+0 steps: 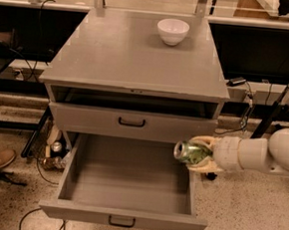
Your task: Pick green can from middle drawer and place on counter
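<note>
End effector (197,153) tight around green can (186,152) over middle drawer (129,183) rim; white bowl (172,30) on counter (124,55).

pincer (196,153) by drawer (124,181), half hiding green can (185,151)

Robotics lab, speckled floor (249,215), loose cables (245,115), black bench legs (280,105), grey cabinet (84,118), robot arm's gripper (199,154) clamped on green can (190,152) at open drawer's (124,183) rt edge.

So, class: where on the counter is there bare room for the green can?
The counter is bare everywhere but its back right, where the white bowl sits. The hand holds the green can over the open middle drawer, right edge.
</note>
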